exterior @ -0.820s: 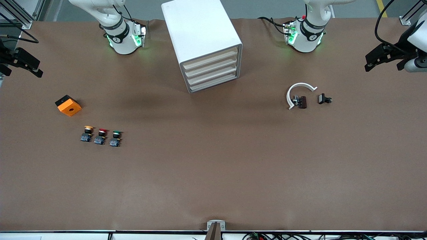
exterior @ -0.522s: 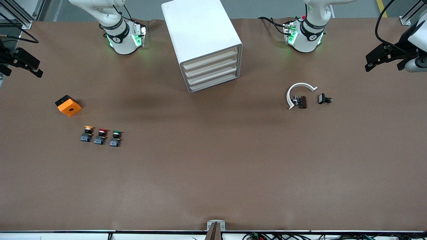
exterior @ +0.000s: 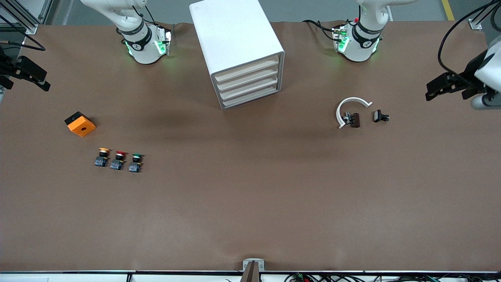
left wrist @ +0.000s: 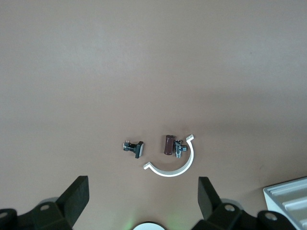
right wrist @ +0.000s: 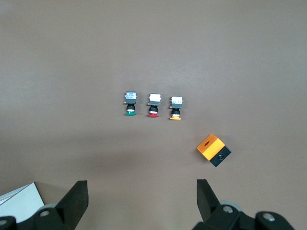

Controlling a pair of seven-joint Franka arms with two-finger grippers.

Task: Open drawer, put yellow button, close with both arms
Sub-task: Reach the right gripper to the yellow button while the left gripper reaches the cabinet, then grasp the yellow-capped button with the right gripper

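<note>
Both of my grippers hang wide and empty at the ends of the table, so the question is which one lies closer to what. From the front view, my left gripper is up over the table edge at the left arm's end, and my right gripper over the edge at the right arm's end. The white cabinet stands between the two bases, its four fronts angled toward the left arm's end; the drawer on top is shut. The yellow button sits at the right arm's end, the end one of a row with the red button and green button, just nearer the camera than an orange block. In the left wrist view my fingers frame only a white curved clip and small dark parts, with a cabinet corner at the margin. In the right wrist view, the yellow button lies ahead of my spread fingers, cap pointing back toward me. I judge the right arm suits the button, the left the drawer.
</note>
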